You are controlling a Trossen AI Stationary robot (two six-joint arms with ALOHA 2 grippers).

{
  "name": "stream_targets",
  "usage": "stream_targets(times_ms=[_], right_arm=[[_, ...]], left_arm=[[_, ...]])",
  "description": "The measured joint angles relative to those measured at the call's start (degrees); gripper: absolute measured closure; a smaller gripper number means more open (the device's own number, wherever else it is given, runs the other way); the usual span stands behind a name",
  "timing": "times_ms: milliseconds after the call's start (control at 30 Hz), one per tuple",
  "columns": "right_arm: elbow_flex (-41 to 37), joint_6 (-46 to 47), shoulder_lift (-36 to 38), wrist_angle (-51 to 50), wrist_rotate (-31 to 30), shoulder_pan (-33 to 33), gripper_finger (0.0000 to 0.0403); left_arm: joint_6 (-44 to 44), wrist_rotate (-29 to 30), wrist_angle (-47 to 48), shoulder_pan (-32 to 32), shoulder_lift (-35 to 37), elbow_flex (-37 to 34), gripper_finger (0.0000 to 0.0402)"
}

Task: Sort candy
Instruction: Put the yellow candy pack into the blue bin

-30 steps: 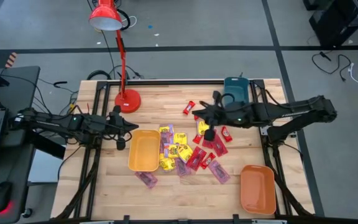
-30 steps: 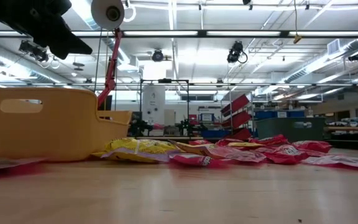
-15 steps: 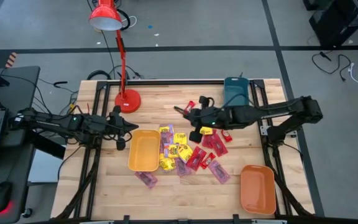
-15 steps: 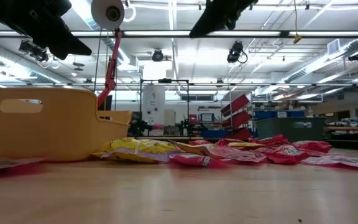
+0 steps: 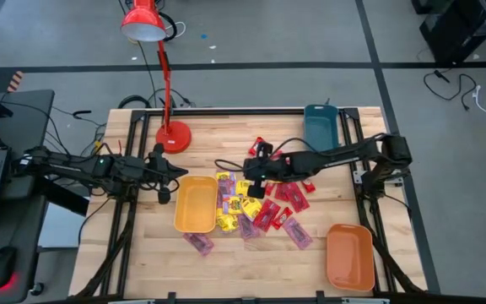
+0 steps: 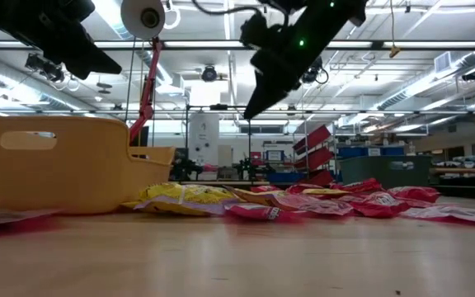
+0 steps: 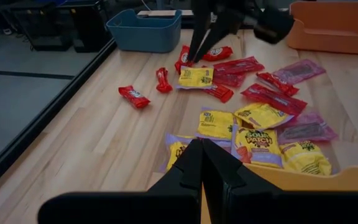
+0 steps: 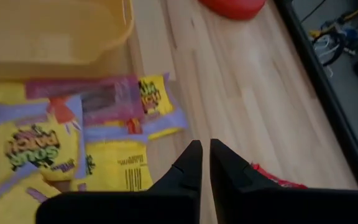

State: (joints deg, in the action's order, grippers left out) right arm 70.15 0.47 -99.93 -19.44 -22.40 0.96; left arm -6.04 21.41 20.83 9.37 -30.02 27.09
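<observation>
The pale wooden slatted counter (image 5: 142, 253) carries three plastic trays: a yellow-orange one (image 5: 194, 203) beside the pile, an orange one (image 5: 349, 257) at the near right corner, a teal one (image 5: 320, 125) at the far right; all three look empty, so the sorting seems hardly begun. The candy (image 5: 256, 204), small flat sweets in red, yellow and pinkish-purple wrappers, lies loose mid-counter, a few red pieces scattered farther off. The right pincer (image 5: 251, 175) hangs above the pile's far edge, fingers a narrow slit apart, grasping nothing. The left pincer (image 5: 164, 192) waits clenched and empty by the yellow-orange tray.
</observation>
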Motion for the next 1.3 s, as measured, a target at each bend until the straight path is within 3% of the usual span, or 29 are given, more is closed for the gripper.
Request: stream_targets(times_ms=[700, 1300], right_arm=[[-0.02, 0.07, -8.5, -3.25, 7.56, -1.74, 0.0296], [-0.12, 4.91, -13.0, -4.57, 10.56, -1.8, 0.0272]], left_arm=[[0.0, 0.02, 0.74, 0.0, -0.02, -0.02, 0.0394], [0.22, 0.05, 1.13, 0.0, -0.02, -0.04, 0.0394]])
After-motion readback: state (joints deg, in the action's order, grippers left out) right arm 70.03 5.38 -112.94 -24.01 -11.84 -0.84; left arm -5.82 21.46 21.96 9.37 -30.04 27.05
